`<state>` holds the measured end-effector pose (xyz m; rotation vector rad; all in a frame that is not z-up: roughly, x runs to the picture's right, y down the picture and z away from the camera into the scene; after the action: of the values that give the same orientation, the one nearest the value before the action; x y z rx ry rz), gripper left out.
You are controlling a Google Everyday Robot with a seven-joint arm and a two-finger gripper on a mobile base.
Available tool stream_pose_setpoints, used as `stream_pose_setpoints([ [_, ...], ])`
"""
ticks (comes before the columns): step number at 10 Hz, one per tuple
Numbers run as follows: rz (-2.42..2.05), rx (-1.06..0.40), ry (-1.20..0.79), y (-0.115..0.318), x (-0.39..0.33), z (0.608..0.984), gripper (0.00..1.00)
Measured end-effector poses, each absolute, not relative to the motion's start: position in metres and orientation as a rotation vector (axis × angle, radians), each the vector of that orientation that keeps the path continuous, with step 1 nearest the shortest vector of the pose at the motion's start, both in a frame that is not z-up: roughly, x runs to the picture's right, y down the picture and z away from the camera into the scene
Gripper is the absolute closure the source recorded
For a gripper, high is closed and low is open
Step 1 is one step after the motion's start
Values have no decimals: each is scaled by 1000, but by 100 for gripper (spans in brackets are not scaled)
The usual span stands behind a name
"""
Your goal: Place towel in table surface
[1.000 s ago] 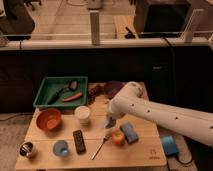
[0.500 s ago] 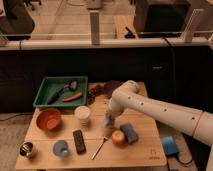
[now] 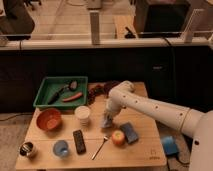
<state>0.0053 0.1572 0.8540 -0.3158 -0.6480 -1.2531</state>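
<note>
A bunch of dark red grapes, with a purple bowl beside it, lies at the back of the wooden table [image 3: 140, 155], just right of the green tray. The bowl's right part is hidden behind my white arm [image 3: 150, 106], which reaches in from the right and bends down at the elbow. My gripper [image 3: 106, 121] points down near the table's middle, in front of the bowl and right of the white cup, low over the surface.
A green tray [image 3: 44, 100] holds utensils and a sausage-like item. An orange bowl [image 3: 49, 119], white cup [image 3: 82, 115], black remote [image 3: 79, 141], blue cup [image 3: 61, 148], can [image 3: 27, 149], fork [image 3: 99, 147], apple [image 3: 118, 137] and blue sponge [image 3: 130, 132] lie about. A blue object [image 3: 168, 145] sits off the right edge.
My arm has lowered the gripper. The gripper stays near the table's middle. The grapes and bowl have not moved.
</note>
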Motion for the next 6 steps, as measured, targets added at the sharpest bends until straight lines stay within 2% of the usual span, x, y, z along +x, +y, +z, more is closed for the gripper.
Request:
stream_pose_setpoints([
  [1, -1265, -328, -653, 161, 0, 860, 30],
  [2, -1276, -341, -657, 164, -4, 864, 22],
  [6, -1281, -403, -648, 169, -4, 873, 20],
])
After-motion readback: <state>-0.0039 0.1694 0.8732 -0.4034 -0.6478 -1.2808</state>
